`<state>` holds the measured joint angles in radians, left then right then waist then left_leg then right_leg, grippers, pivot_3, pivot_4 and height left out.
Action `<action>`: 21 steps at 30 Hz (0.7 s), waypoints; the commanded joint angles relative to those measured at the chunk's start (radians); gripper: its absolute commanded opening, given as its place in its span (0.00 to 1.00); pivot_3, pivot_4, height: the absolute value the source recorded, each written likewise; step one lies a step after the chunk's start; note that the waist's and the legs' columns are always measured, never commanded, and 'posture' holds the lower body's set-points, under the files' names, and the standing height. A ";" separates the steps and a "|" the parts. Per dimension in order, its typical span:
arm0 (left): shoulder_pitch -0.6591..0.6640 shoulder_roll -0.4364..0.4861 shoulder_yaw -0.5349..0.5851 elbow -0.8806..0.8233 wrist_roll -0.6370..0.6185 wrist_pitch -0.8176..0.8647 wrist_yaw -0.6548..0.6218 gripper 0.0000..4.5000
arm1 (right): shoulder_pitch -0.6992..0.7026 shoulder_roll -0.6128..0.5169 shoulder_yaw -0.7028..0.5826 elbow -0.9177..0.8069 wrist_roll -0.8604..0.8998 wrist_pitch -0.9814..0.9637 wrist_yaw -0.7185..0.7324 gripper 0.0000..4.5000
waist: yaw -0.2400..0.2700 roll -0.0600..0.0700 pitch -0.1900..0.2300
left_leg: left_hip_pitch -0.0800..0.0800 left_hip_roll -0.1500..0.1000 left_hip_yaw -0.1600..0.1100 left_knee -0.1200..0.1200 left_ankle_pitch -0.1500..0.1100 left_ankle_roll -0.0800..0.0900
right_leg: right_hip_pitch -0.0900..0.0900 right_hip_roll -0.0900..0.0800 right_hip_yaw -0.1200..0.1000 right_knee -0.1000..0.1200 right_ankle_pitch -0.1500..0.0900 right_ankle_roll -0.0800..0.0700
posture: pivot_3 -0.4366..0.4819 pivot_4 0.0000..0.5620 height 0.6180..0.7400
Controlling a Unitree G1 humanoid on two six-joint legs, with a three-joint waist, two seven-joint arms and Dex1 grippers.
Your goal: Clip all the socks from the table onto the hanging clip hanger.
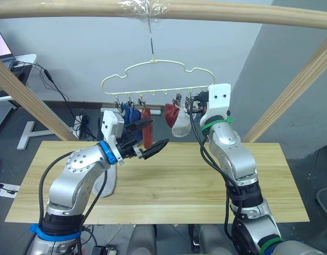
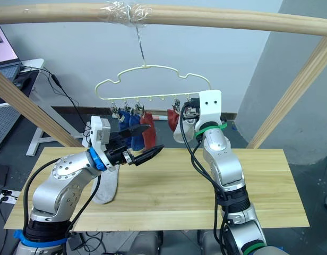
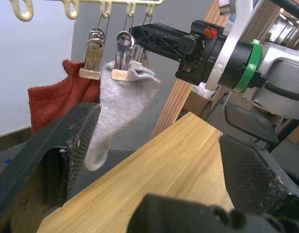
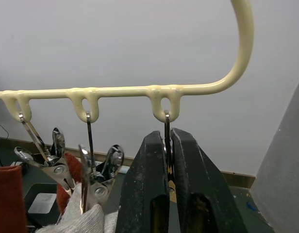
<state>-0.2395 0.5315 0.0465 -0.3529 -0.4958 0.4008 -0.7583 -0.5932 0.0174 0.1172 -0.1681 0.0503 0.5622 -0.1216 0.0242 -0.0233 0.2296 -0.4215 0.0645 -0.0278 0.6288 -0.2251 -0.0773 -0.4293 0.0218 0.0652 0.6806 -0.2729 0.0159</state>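
Pale planks make up the table [image 1: 169,186], under a wooden pole [image 1: 232,13] from which the clip hanger [image 1: 153,79] hangs by its hook. Blue socks [image 1: 130,114], two red socks [image 1: 146,130] and a grey sock [image 1: 180,126] hang from its clips. One more grey sock [image 2: 106,187] lies on the table below the hanger's left end. The right pincer [image 4: 169,194] is pressed shut on the end clip [image 4: 167,145] at the hanger's right end. The left pincer [image 1: 146,139] hovers wide and empty just below the hanger. Squeezing could swing the hanger or shake loose the grey sock beside that clip. The left arm hides part of the lying sock.
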 commanded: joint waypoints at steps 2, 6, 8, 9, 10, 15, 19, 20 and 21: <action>0.057 -0.007 0.085 0.076 0.091 -0.022 0.144 1.00 | -0.013 -0.034 -0.023 -0.074 0.016 0.039 0.065 0.00 | -0.002 0.000 0.000 | 0.001 0.000 0.001 0.000 0.000 0.000 | 0.000 0.000 0.001 0.000 0.000 0.000 | 0.67 0.39 1.00; 0.135 0.010 0.153 0.186 0.147 -0.084 0.191 1.00 | -0.015 -0.081 -0.044 -0.127 0.063 0.137 0.145 0.00 | 0.000 0.000 0.000 | 0.001 0.000 0.000 0.000 0.000 0.000 | 0.000 0.000 0.000 0.000 0.000 0.000 | 0.67 0.39 1.00; 0.186 0.036 0.189 0.286 0.213 -0.142 0.228 1.00 | -0.017 -0.100 -0.063 -0.162 0.101 0.198 0.183 0.00 | -0.001 0.000 0.000 | 0.001 0.000 0.001 0.000 0.000 0.000 | 0.000 0.000 0.001 0.000 0.000 0.000 | 0.67 0.39 1.00; 0.204 0.048 0.197 0.332 0.247 -0.170 0.246 1.00 | -0.018 -0.104 -0.072 -0.175 0.117 0.223 0.195 0.00 | -0.001 0.000 0.000 | 0.001 0.000 0.001 0.000 0.000 0.000 | 0.000 0.000 0.001 0.000 0.000 0.000 | 0.67 0.39 1.00; 0.215 0.054 0.203 0.367 0.264 -0.173 0.262 1.00 | -0.019 -0.115 -0.067 -0.188 0.127 0.247 0.216 0.00 | -0.001 0.000 0.000 | 0.001 0.000 0.001 -0.001 0.000 0.000 | 0.000 0.000 0.001 0.000 0.000 0.000 | 0.67 0.39 1.00; 0.224 0.067 0.186 0.449 0.337 -0.147 0.322 1.00 | -0.021 -0.112 -0.086 -0.230 0.150 0.319 0.216 0.00 | 0.006 0.000 0.000 | 0.001 0.000 0.001 -0.001 0.000 0.000 | 0.000 -0.001 0.000 0.000 -0.002 0.003 | 0.68 0.39 1.00; 0.204 0.037 0.167 0.491 0.329 -0.108 0.309 1.00 | -0.033 -0.118 -0.086 -0.247 0.153 0.351 0.222 0.00 | 0.006 0.000 0.000 | 0.001 0.000 0.001 0.000 0.000 0.000 | 0.000 -0.001 0.000 0.000 -0.002 0.004 | 0.69 0.39 1.00; 0.193 0.024 0.158 0.510 0.321 -0.091 0.297 1.00 | -0.038 -0.119 -0.089 -0.250 0.156 0.359 0.222 0.00 | 0.007 0.000 0.000 | 0.001 0.000 0.001 0.000 0.000 0.000 | 0.000 -0.001 0.000 0.000 -0.002 0.003 | 0.68 0.39 1.00; 0.170 0.007 0.147 0.558 0.317 -0.093 0.281 1.00 | -0.041 -0.118 -0.091 -0.251 0.156 0.367 0.220 0.00 | 0.006 0.000 0.000 | 0.001 0.000 0.001 0.000 0.000 0.000 | 0.000 -0.001 0.000 0.001 -0.002 0.003 | 0.68 0.39 1.00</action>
<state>-0.0529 0.5531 0.2128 0.1695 -0.1612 0.3014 -0.4564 -0.6109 -0.1000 0.0393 -0.3607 0.1895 0.9254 0.0941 0.0307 -0.0235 0.2295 -0.4201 0.0644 -0.0268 0.6286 -0.2251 -0.0773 -0.4291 0.0209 0.0650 0.6814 -0.2743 0.0190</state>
